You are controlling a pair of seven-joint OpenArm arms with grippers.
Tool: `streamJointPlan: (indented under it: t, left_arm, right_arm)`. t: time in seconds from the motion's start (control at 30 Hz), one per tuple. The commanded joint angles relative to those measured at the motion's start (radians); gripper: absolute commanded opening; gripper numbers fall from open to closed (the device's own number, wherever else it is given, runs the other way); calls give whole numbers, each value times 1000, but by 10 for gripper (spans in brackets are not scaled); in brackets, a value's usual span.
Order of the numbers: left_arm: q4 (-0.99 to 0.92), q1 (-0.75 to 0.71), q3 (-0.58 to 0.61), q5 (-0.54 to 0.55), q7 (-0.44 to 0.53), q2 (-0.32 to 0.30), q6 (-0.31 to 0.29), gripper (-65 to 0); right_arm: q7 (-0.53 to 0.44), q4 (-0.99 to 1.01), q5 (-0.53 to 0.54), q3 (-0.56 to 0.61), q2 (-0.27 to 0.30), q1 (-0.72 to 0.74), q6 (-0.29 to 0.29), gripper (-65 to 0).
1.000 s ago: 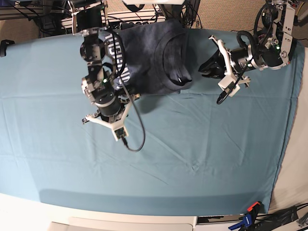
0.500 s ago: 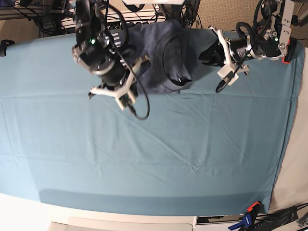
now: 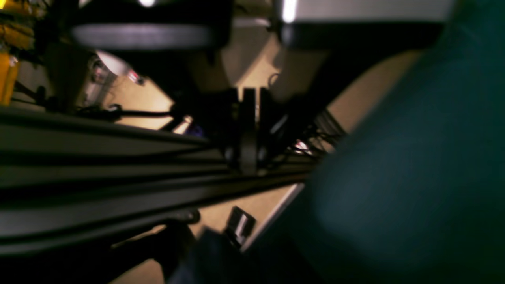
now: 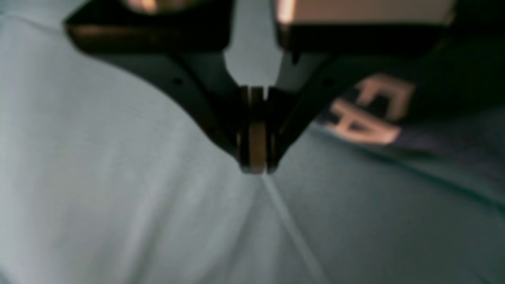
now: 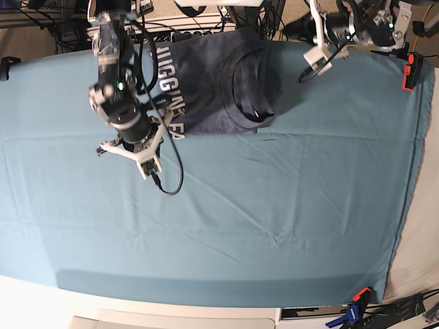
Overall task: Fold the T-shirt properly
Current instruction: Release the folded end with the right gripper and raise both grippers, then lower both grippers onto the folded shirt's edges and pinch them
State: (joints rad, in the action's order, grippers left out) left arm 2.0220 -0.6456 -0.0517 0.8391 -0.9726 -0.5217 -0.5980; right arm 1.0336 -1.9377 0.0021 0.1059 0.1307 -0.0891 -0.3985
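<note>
The T-shirt (image 5: 219,86) lies folded into a compact blue-grey block at the far middle of the teal table cloth (image 5: 260,205), white lettering (image 5: 171,89) along its left side. My right gripper (image 5: 140,147) hovers over the cloth just off the shirt's near-left corner. In the right wrist view, that gripper (image 4: 254,157) is shut with nothing between its fingers, and the T-shirt's lettering (image 4: 371,114) shows to its right. My left gripper (image 5: 296,29) is raised at the far edge, right of the shirt. In the left wrist view, it (image 3: 248,157) is shut and empty.
A red clamp (image 5: 409,72) grips the cloth at the far right edge and a black clamp (image 5: 7,65) sits at the far left. Red and blue clamps (image 5: 353,305) sit at the near right corner. Cables and racks (image 5: 171,14) crowd behind the table's far edge.
The left arm pulled up and back from beside the shirt to the far edge, and its jaws closed. The right arm swung off the shirt's lettering, down and left over the cloth.
</note>
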Motion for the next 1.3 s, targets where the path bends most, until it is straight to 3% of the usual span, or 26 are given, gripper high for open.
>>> streamJointPlan:
  t: [0.0, 0.2, 0.5, 0.77, 0.93, 1.13, 1.27]
  left_arm:
    - [25, -8, -3, 23, 12, -8, -6, -650]
    - [36, 5, 60, 12, 31, -5, -6, -650]
    - [35, 183, 330, -168, 54, 33, -5, -650]
    - [6, 318, 487, -75, 51, -34, -85, -650]
    - [6, 396, 585, -78, 81, -72, -100, -650]
    - [5, 505, 684, -285, 196, -74, -100, -650]
    - [4, 554, 729, -331, 232, -74, -100, -650]
  right_arm:
    - [-25, 23, 10, 8, 2, 43, -2, -650]
    - [-34, 216, 8, 92, 2, 203, -2, -650]
    - [-35, 340, 9, 148, -6, 297, -2, -650]
    - [-32, 343, 9, 148, -6, 285, -2, -650]
    - [-35, 343, 9, 148, -6, 284, -2, -650]
    - [-34, 343, 16, 149, -6, 266, -2, -650]
    - [-34, 343, 16, 148, -6, 261, -2, -650]
